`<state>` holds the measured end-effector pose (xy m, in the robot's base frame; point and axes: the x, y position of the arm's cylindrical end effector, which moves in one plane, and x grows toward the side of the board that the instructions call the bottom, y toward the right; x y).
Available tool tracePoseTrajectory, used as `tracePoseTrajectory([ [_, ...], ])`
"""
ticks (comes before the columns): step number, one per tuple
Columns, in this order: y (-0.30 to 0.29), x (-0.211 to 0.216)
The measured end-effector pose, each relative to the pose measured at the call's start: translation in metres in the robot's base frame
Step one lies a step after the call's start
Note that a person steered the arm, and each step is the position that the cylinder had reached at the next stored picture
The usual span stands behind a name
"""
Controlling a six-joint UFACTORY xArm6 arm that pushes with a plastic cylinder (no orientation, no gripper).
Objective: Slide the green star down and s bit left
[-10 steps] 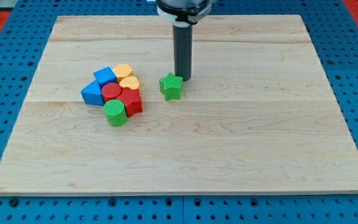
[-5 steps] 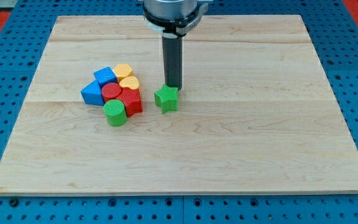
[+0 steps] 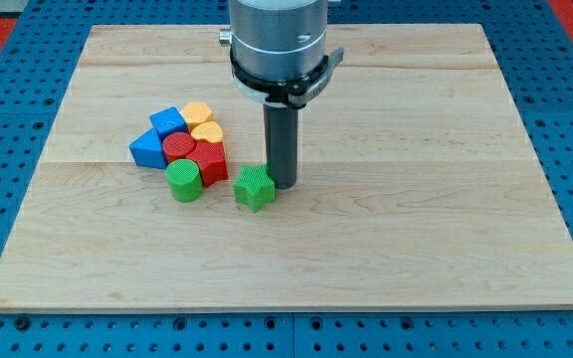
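- Writing or brand marks: I could read none.
- Green star (image 3: 255,187): ridged block, lying on the pale wooden counter (image 3: 416,229), near the green cylinder (image 3: 183,181).
- My tip (image 3: 284,185): smooth dark rod touching the star's right side; I had no fingers, so nothing was grasped.

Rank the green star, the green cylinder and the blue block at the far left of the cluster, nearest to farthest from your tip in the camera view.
From my tip:
1. Green star, just to its left, touching or nearly.
2. Green cylinder, farther left, at the cluster's bottom.
3. Blue block, at the cluster's left edge.
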<state>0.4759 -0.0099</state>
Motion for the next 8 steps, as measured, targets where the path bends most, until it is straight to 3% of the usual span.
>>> tracePoseTrajectory([
  [4, -0.007, 0.0],
  [6, -0.03, 0.023],
  [8, 0.012, -0.017],
])
